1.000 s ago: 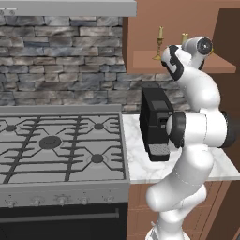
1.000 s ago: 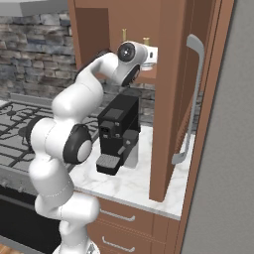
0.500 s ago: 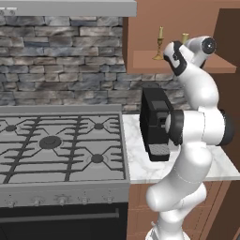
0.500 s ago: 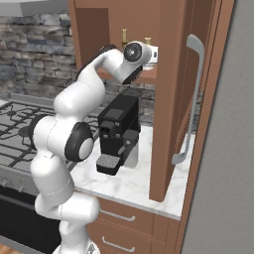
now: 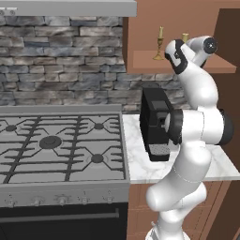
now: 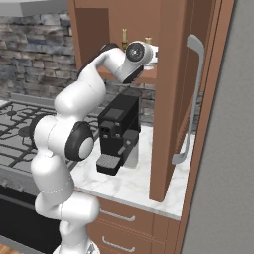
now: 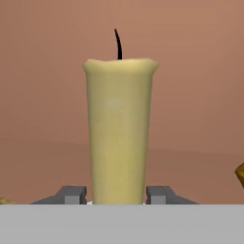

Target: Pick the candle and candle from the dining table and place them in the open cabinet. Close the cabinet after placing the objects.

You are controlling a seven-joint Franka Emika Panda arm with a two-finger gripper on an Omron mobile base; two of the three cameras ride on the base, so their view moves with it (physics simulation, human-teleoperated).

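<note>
Inside the cabinet (image 5: 140, 28), the pincer (image 7: 116, 196) is clenched around the candle (image 7: 119, 128).

I'm seeing no readable txt, labels or nos. anywhere, incl. on the black coffee machine (image 5: 157, 126).

White arm (image 6: 74, 124) reaches into the open cabinet (image 6: 168, 94) above the coffee machine (image 6: 119, 131)

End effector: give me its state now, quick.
End effector: closed on the candle, one fingertip on each side of it.
</note>
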